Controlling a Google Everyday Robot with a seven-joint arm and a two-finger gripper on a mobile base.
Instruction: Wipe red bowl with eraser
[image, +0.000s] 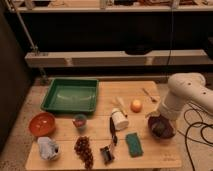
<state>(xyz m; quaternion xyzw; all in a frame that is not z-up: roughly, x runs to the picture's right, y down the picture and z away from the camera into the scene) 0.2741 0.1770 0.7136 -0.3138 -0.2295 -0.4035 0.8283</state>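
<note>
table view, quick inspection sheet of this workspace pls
surface: wooden table, crowded
job's things: red bowl near left edge; eraser, seemingly the dark block in the purple bowl, untouched
clutter: green tray, purple bowl, sponge, grapes, orange, cup
grippers: claw open over the purple bowl, above the eraser, far from the red bowl
cables: black cables on floor, right
surroundings: shelf rail behind

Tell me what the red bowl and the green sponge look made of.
Red bowl: likely plastic or glazed ceramic, judging by its glossy inside. Green sponge: probably foam, a matte block. Gripper hangs at the right, over the purple bowl.
</note>
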